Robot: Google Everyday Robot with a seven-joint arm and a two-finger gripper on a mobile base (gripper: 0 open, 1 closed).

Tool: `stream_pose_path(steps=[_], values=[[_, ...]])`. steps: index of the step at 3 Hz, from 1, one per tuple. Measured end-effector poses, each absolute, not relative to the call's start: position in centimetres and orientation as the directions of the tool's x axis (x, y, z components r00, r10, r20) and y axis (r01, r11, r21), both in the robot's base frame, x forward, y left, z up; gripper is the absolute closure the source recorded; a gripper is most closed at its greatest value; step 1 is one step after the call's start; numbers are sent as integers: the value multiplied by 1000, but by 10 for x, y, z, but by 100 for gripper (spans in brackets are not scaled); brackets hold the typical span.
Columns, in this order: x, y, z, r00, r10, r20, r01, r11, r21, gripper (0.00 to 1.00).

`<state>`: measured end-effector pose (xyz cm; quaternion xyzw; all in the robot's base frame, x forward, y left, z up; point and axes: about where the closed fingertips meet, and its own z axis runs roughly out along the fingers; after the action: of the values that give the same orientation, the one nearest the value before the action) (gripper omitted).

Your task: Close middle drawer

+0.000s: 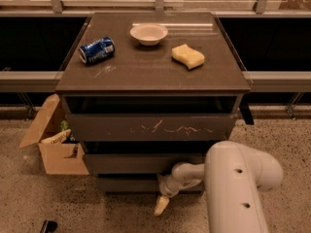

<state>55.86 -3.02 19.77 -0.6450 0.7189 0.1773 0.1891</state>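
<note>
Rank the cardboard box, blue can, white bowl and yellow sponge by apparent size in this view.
1. cardboard box
2-4. white bowl, blue can, yellow sponge: too alike to rank.
The gripper hangs low before the cabinet, below the middle drawer.

Can [96, 50], bowl [148, 34], sponge [187, 56], open cardboard box [56, 152].

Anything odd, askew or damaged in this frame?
The blue can lies on its side on the cabinet top. The upper drawer front carries white scratches. The middle drawer stands partly open; the tool hangs just below its front.
</note>
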Motion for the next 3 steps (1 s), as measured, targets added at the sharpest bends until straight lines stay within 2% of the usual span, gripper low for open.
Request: stream_pose_path(steps=[1,2,3], values=[[593,9,189,39,-838,-544,-991,36,-126,18],[598,13,201,82,-827,-556,-984,22,-178,41],[582,1,227,93,-824,-559,-982,16,-188,65]])
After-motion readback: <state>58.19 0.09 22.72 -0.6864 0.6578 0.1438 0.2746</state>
